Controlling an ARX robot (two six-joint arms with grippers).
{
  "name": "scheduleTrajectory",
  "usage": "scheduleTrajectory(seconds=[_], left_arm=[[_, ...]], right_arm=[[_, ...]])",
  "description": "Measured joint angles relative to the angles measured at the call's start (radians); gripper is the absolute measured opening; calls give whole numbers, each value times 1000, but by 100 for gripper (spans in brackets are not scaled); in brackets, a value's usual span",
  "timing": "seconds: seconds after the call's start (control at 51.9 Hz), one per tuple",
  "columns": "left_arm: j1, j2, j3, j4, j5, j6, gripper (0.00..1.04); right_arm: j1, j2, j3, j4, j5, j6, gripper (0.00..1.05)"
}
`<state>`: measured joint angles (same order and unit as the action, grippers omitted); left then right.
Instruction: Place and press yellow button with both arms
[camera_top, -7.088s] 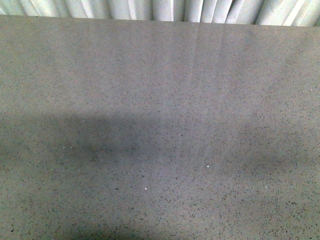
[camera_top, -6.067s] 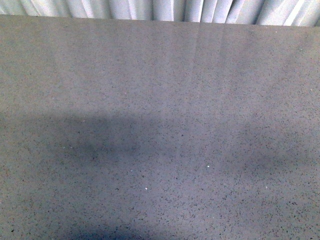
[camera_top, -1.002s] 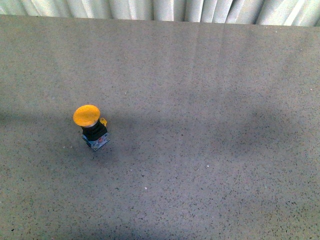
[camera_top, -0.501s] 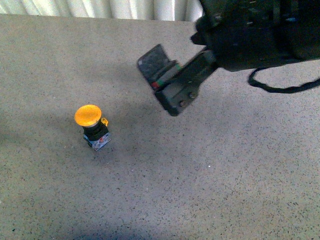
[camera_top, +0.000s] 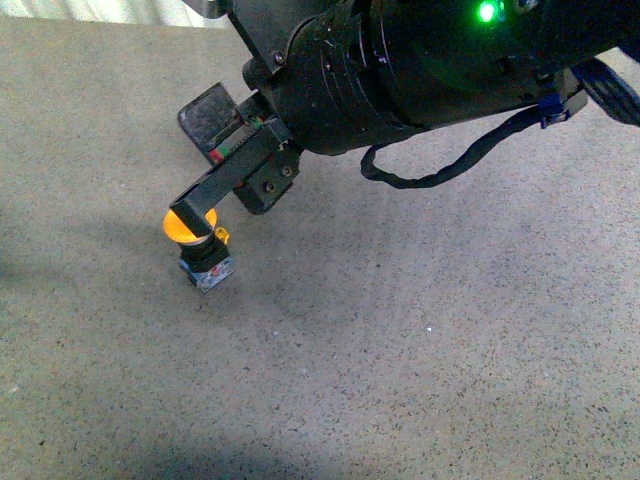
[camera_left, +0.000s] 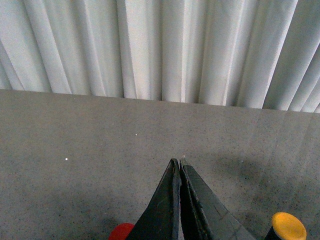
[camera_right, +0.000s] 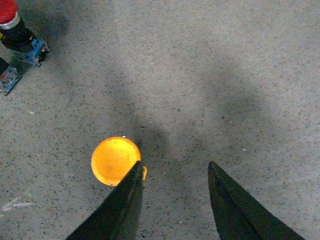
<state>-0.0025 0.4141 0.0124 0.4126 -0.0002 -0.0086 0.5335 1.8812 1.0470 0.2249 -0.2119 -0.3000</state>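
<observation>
Cap of yellow button (camera_top: 203, 262) part-hidden by R gripper (camera_right: 174, 170) finger, jaws apart, L gripper (camera_left: 178, 167) clenched, red button (camera_left: 121, 232) cut off

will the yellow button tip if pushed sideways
Probably tippy: the yellow button has a wide cap on a small base. Pressing straight down looks safer. The cap looks smooth, so the open right pincer might slide off its edge.

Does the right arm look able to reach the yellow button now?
Likely yes: the right gripper hangs open just over the yellow button, one finger at the cap's edge, nothing between.
</observation>
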Motion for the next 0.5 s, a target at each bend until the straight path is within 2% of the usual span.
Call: scheduleTrajectory(seconds=[0.173,0.27,0.501], left_arm=[[0,-63,0,-61,0,0,1],[0,-92,0,-89,0,0,1],[0,-177,0,-174,0,0,1]], right_arm=[[17,34,31,-19,-16,49,12],[23,53,48,-26,-31,58,1],[27,112,93,-49,-50,99,1]])
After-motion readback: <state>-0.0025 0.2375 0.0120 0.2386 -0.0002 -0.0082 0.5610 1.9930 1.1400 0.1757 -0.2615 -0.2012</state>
